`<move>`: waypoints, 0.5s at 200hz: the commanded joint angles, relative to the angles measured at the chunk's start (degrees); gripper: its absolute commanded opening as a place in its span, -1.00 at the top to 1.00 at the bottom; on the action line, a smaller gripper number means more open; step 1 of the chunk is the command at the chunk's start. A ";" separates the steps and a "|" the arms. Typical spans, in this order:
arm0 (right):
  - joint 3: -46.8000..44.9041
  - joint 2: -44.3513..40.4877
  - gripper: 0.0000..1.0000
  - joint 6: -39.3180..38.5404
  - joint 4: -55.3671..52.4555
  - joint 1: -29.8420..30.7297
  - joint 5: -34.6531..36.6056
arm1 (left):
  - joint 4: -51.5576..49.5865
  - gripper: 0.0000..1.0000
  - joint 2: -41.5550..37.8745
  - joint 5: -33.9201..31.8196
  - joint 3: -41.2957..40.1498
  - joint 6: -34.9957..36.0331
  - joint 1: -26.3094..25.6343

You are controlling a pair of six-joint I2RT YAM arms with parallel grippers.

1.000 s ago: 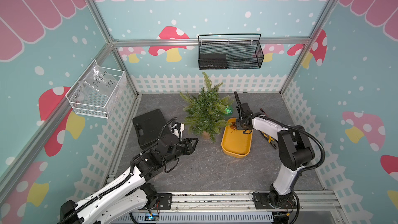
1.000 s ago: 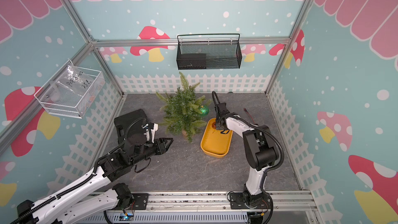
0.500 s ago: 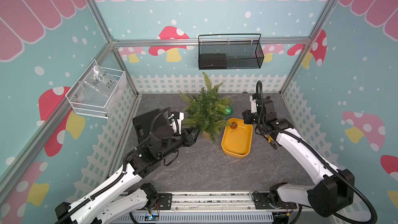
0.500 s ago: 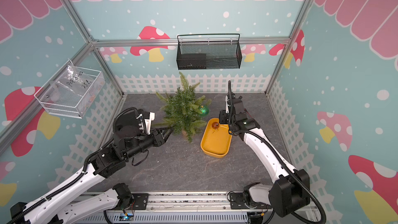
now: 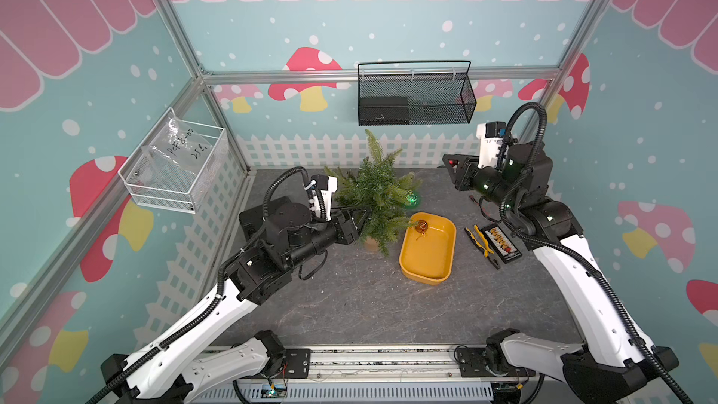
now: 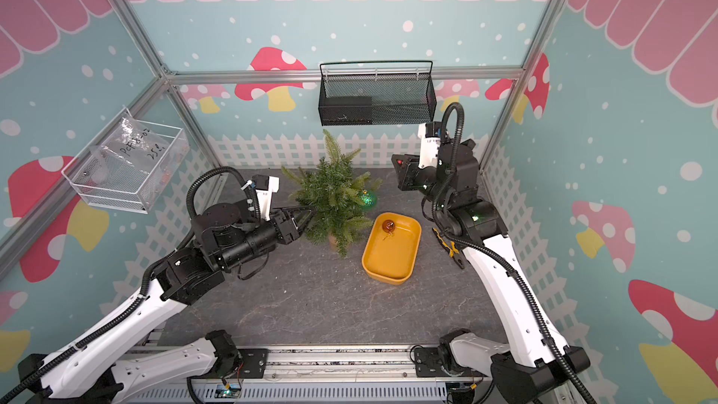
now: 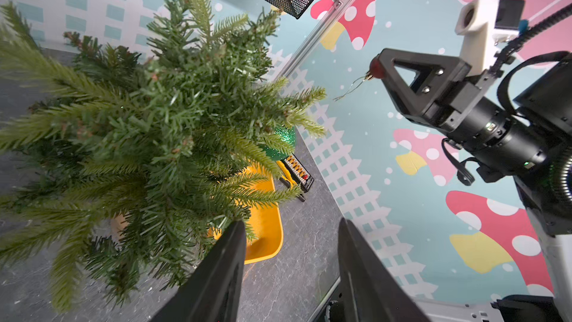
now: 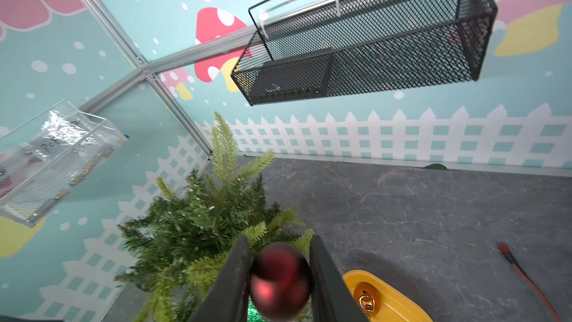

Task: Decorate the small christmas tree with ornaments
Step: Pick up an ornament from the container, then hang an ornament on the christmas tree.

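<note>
The small christmas tree (image 5: pixel 373 196) (image 6: pixel 332 200) stands at the back middle of the grey floor. A glittery green ornament (image 5: pixel 412 199) (image 6: pixel 367 198) hangs on its right side. An amber ornament (image 5: pixel 420 226) (image 8: pixel 365 300) lies in the yellow tray (image 5: pixel 427 266). My right gripper (image 5: pixel 450 163) (image 8: pixel 278 240) is raised to the right of the tree, shut on the small red ornament (image 8: pixel 280 280) (image 7: pixel 376 68), whose gold loop dangles free. My left gripper (image 5: pixel 367 214) (image 7: pixel 291 224) is open in front of the tree's left side, level with its upper branches, with nothing between its fingers.
A black mesh basket (image 5: pixel 415 99) hangs on the back wall and a white wire basket (image 5: pixel 175 169) on the left wall. Pliers and a bit set (image 5: pixel 499 244) lie right of the tray. A black box (image 5: pixel 252 219) sits behind my left arm.
My right arm rose from the tray and swung back to the right, carrying the red ornament. My left arm rose until its gripper was level with the tree's upper branches.
</note>
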 commanded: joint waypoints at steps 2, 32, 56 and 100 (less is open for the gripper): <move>5.44 2.38 0.47 0.86 0.08 1.57 -2.29 | -0.26 0.01 1.43 2.13 4.35 1.15 0.81; 11.04 5.97 0.46 1.73 0.79 4.08 -3.69 | -1.10 0.08 3.33 4.53 8.16 1.18 2.42; 13.98 8.52 0.47 2.26 2.17 6.78 -4.06 | -1.63 0.15 4.50 5.96 10.18 1.04 3.67; 18.71 13.13 0.46 3.41 4.91 11.22 -4.74 | -2.64 0.15 6.26 8.00 13.56 1.48 5.34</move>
